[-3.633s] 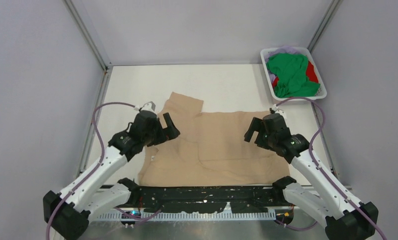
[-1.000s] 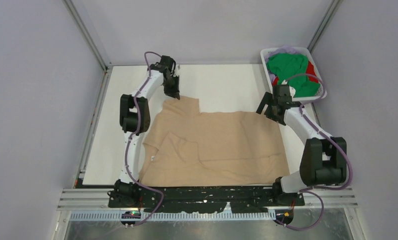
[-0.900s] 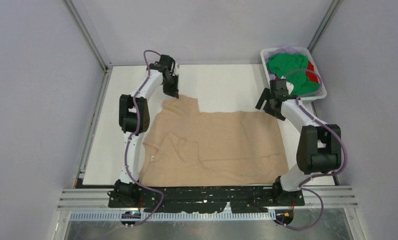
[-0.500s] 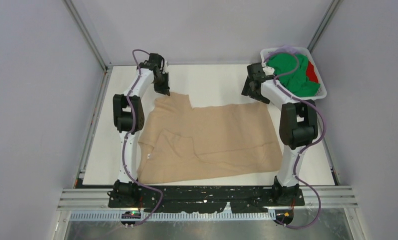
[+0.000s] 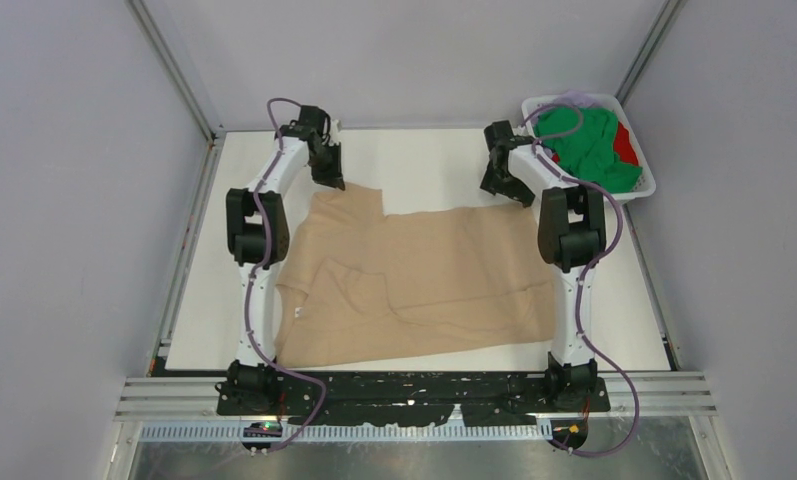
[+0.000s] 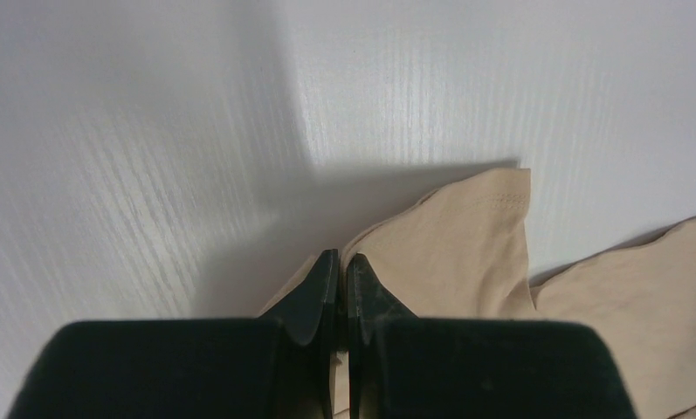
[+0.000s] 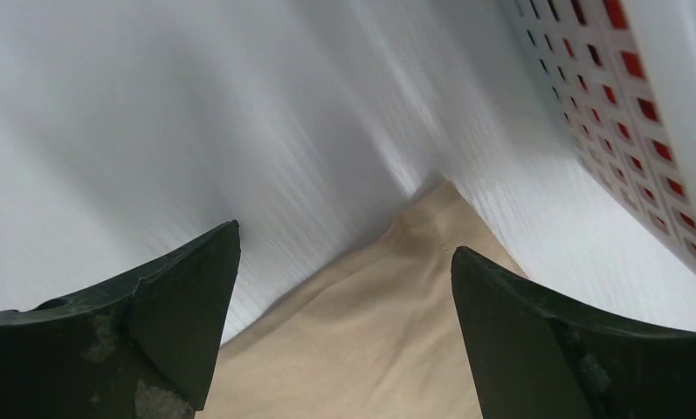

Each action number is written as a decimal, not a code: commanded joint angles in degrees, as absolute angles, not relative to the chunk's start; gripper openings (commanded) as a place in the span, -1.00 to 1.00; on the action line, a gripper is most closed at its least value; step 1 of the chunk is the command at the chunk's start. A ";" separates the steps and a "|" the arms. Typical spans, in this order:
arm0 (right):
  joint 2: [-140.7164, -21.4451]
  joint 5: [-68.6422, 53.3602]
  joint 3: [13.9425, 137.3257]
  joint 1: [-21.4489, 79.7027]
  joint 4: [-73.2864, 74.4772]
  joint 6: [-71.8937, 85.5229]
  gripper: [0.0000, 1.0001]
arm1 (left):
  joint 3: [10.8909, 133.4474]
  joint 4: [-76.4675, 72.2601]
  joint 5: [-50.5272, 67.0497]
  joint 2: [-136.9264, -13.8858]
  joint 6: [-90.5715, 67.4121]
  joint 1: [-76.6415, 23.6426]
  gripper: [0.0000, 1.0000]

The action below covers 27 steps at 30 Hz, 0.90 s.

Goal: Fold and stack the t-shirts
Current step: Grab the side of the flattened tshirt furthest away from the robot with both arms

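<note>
The large beige t-shirt (image 5: 414, 270) lies spread on the white table, partly folded over on its left side. My left gripper (image 5: 331, 181) is stretched to the far side and is shut on the shirt's far-left corner; in the left wrist view the closed left gripper (image 6: 342, 258) pinches the beige cloth (image 6: 466, 236). My right gripper (image 5: 507, 190) hangs open over the shirt's far-right corner. In the right wrist view the right gripper (image 7: 344, 240) stands wide apart above that corner (image 7: 427, 223), holding nothing. Green (image 5: 586, 145), red (image 5: 625, 143) and lilac (image 5: 575, 98) t-shirts lie in the basket.
A white slatted basket (image 5: 642, 188) stands at the table's far right corner, close to my right gripper; its wall (image 7: 641, 96) fills the right wrist view's upper right. Bare table (image 5: 429, 160) lies beyond the shirt. Metal frame posts and grey walls enclose the table.
Both arms have reached farther away. The left gripper dragged the shirt's far-left corner up and left, shifting the shirt. The right gripper swung left from beside the basket to the shirt's far-right corner.
</note>
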State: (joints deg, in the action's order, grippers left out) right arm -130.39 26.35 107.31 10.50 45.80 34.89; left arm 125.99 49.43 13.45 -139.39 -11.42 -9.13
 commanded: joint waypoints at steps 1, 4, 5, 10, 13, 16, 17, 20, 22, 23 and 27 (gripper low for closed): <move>-128.94 27.52 106.75 10.48 49.81 36.24 0.87 | 123.95 46.13 16.52 -133.26 -10.77 -9.14 -1.00; -128.86 28.26 106.10 10.48 52.34 36.19 0.76 | 121.50 44.55 18.41 -131.67 -10.55 -9.21 -1.00; -128.61 28.69 105.79 10.47 52.62 36.20 0.69 | 120.65 44.12 18.62 -131.07 -10.55 -9.27 -1.00; -125.96 29.60 101.47 10.45 52.76 37.14 0.42 | 116.54 42.20 19.00 -127.87 -9.80 -9.45 -1.00; -124.91 30.11 99.73 10.46 52.24 37.78 0.15 | 114.65 41.64 18.77 -126.54 -9.00 -9.62 -1.00; -124.79 30.79 99.39 10.39 51.47 38.12 -0.23 | 113.24 41.27 19.02 -125.27 -8.14 -9.81 -1.00; -124.80 30.73 99.58 10.42 51.31 38.18 -0.30 | 112.46 40.95 19.20 -124.73 -7.72 -10.03 -1.00; -124.69 30.59 99.82 10.42 49.52 38.16 -0.56 | 110.29 39.88 19.72 -122.86 -6.26 -10.72 -1.00; -124.21 30.25 99.69 10.42 47.84 37.51 -0.70 | 108.50 38.97 19.77 -121.27 -5.42 -11.17 -1.00; -123.93 30.11 99.52 10.49 46.72 36.84 -0.75 | 107.58 38.60 19.80 -120.41 -5.04 -11.48 -1.00; -120.33 29.18 96.72 10.56 43.33 34.95 -0.89 | 102.51 36.67 19.28 -116.13 -4.34 -12.32 -1.00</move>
